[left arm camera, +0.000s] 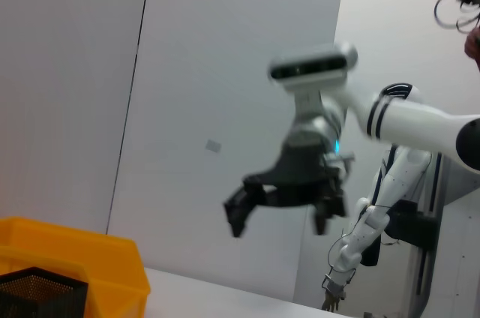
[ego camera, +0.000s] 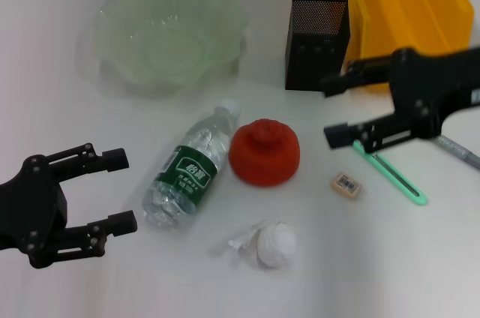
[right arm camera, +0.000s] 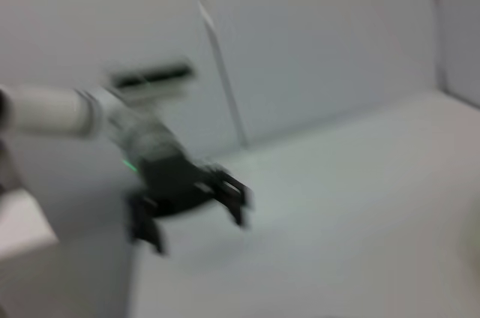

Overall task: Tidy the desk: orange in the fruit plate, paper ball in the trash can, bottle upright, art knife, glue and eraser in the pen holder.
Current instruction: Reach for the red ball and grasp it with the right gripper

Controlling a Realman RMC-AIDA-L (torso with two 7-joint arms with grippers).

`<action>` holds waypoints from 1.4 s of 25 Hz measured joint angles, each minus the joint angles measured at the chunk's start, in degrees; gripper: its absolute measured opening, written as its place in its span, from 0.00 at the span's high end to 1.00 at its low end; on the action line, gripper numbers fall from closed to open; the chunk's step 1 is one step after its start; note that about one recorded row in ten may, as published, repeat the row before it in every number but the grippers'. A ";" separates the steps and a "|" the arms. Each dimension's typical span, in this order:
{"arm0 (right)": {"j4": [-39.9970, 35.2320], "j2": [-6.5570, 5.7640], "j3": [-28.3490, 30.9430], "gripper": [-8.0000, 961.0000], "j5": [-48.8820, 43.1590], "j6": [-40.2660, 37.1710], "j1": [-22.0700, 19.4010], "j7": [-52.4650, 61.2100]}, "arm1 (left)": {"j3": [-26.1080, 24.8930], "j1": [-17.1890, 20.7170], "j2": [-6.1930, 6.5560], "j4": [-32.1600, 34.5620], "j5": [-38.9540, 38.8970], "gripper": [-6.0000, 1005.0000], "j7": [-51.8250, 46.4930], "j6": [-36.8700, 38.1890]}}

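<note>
I see the green art knife [ego camera: 391, 175] flat on the white desk [ego camera: 420, 258], its near end just under the lower finger of my right gripper [ego camera: 335, 109], whose fingers are spread wide and hold nothing. A grey pen-like stick [ego camera: 459, 151], possibly the glue, lies beneath that arm, on the side away from the fingertips. The eraser [ego camera: 346, 184] sits just below the gripper, close beside the knife. The black mesh pen holder [ego camera: 316, 31] stands just beyond the upper finger, with the yellow bin [ego camera: 405, 10] beside it, behind the arm.

Farther out past the fingertips, the orange [ego camera: 264, 151] rests on the desk, nearly touching the neck of the bottle [ego camera: 190, 170], which lies on its side. The paper ball [ego camera: 268, 244] is near both, toward me. The pale green fruit plate [ego camera: 169, 31] is well apart at the far side.

My left gripper [ego camera: 118, 189] hovers high at the near left, fingers spread, empty, its tips pointing at the bottle, which is near but not touched.
</note>
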 joint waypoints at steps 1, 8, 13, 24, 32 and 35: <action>0.00 0.00 0.00 0.14 0.00 0.00 0.00 0.00 | -0.02 -0.02 0.02 0.03 0.00 0.22 0.00 0.00; -11.65 1.50 -14.56 0.15 -24.97 3.64 8.92 18.49 | -0.09 -0.39 -0.07 0.03 -0.02 0.22 0.02 -0.03; -4.04 1.67 -24.99 0.15 -28.72 14.07 11.11 23.65 | -0.09 -0.74 -0.11 -0.29 0.03 0.22 0.14 -0.03; 13.92 2.04 -33.30 0.16 -27.65 27.79 18.46 25.70 | 0.01 -1.10 -0.19 -0.46 0.17 0.22 0.22 -0.55; 20.03 2.20 -38.63 0.20 -26.28 35.06 20.76 27.03 | 0.21 -1.60 -0.44 -0.54 0.16 0.22 0.22 -1.00; 20.13 2.21 -38.96 0.30 -25.98 35.37 20.77 27.13 | 0.30 -1.89 -0.54 -0.54 0.45 0.22 0.19 -1.42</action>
